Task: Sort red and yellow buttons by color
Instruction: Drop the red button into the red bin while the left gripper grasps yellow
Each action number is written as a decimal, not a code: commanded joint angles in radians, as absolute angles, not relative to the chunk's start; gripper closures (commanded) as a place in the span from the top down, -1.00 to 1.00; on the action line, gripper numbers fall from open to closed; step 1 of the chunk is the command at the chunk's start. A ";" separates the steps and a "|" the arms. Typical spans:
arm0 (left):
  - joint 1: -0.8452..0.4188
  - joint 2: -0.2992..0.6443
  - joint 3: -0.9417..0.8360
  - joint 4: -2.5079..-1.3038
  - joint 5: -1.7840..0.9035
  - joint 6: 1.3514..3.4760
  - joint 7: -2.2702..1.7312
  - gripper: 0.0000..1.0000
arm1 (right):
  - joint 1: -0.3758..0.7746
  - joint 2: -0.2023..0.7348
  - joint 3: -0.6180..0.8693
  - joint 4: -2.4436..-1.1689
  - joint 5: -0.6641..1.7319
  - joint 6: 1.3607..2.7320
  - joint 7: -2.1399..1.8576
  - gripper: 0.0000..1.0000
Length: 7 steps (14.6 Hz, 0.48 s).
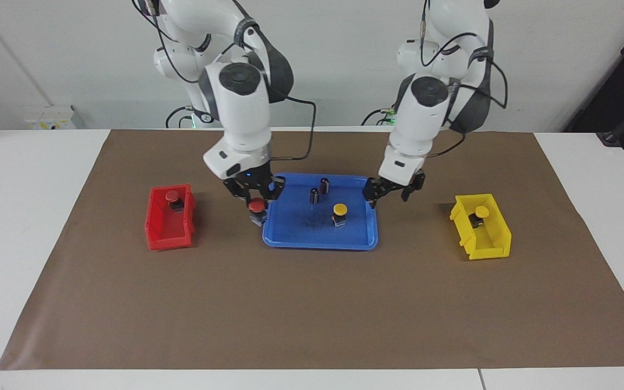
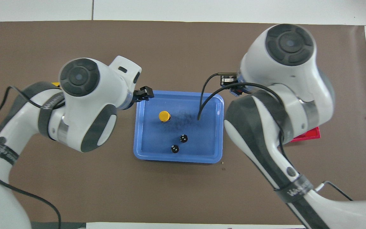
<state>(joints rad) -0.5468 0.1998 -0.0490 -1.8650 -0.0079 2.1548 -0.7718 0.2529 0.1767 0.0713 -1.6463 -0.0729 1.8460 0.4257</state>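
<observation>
Here, in the facing view, the right arm is seen bent down from the upper left of the frame, its wrist near vertical, and the right gripper is clenched on a red button held just outside the tray edge at mid-frame, over the brown mat; whether the button's base touches the mat cannot be told. That button is held upright, red cap up, black base down, its long axis vertical. The left arm is angled down from the upper right, and the left gripper hangs with its fingers spread and nothing between them, over the tray's corner right of centre. A yellow button is stood upright in the tray, cap up, near the frame's centre. Two dark cylinders are stood upright in the tray, higher in the facing view. At centre left, a second red button sits upright in the red bin; at centre right, a second yellow button sits upright in the yellow bin. In the overhead view both bins are largely hidden under the arms.
</observation>
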 commanded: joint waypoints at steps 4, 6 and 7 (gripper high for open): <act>-0.676 0.316 -0.032 -1.864 -0.008 2.210 -0.868 0.93 | 0.014 0.095 0.087 -1.787 -0.043 1.882 0.109 -0.56; -0.687 0.313 -0.032 -1.888 -0.008 2.206 -0.874 0.67 | -0.037 0.065 0.087 -1.872 -0.041 1.954 0.006 -0.57; -0.687 0.313 -0.032 -1.885 -0.008 2.200 -0.920 -0.98 | -0.043 0.046 0.087 -1.931 -0.041 2.007 0.002 -0.57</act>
